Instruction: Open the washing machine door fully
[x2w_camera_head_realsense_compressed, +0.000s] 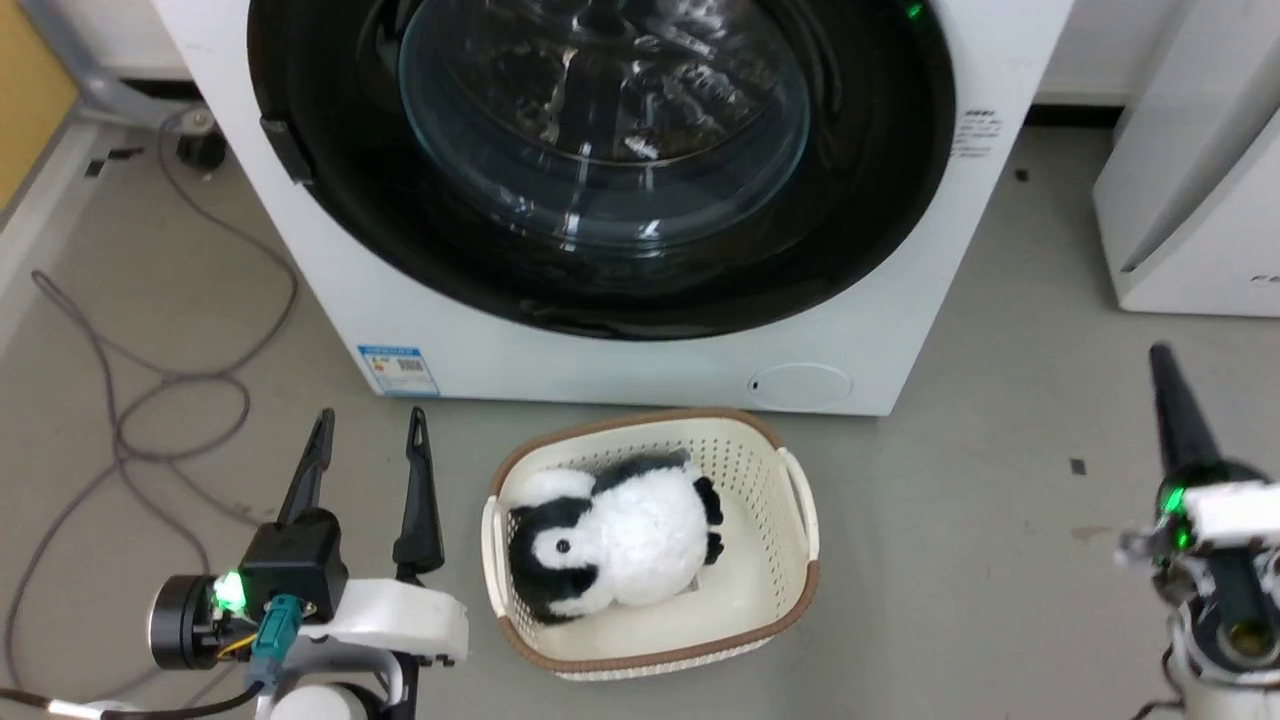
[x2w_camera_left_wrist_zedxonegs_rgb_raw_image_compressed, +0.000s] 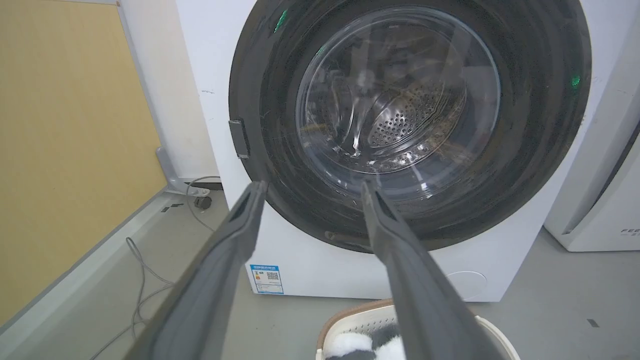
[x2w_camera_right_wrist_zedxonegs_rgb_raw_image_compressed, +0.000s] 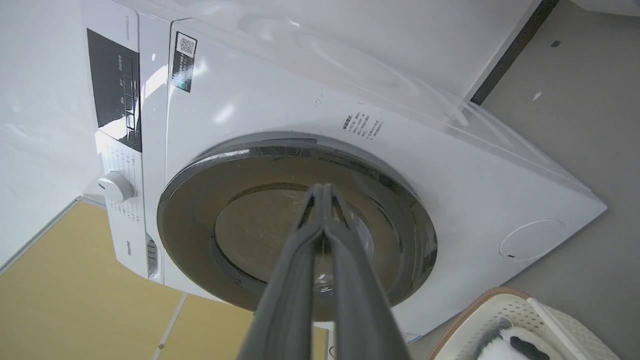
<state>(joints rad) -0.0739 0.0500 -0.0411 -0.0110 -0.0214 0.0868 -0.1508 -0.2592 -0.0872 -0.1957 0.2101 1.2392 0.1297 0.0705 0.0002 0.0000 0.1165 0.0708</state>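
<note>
The white washing machine (x2w_camera_head_realsense_compressed: 620, 365) stands before me, its round glossy black door (x2w_camera_head_realsense_compressed: 330, 230) lying flush against the front, a clear glass bowl at its centre. A small dark handle tab (x2w_camera_head_realsense_compressed: 287, 150) sits on the door's left rim. In the left wrist view the door (x2w_camera_left_wrist_zedxonegs_rgb_raw_image_compressed: 540, 165) faces me and the perforated drum shows through the glass. My left gripper (x2w_camera_head_realsense_compressed: 370, 425) is open, held above the floor, well short of the machine. My right gripper (x2w_camera_head_realsense_compressed: 1160, 352) is shut on nothing, far to the right. Seen from the right wrist, the shut gripper (x2w_camera_right_wrist_zedxonegs_rgb_raw_image_compressed: 322, 187) points at the door (x2w_camera_right_wrist_zedxonegs_rgb_raw_image_compressed: 200, 205).
A cream basket (x2w_camera_head_realsense_compressed: 795, 500) holding a black-and-white plush penguin (x2w_camera_head_realsense_compressed: 615, 535) stands on the floor directly below the door. Grey cables (x2w_camera_head_realsense_compressed: 150, 380) trail across the floor at the left. A second white appliance (x2w_camera_head_realsense_compressed: 1190, 200) stands at the right. A yellow panel (x2w_camera_left_wrist_zedxonegs_rgb_raw_image_compressed: 65, 125) borders the left side.
</note>
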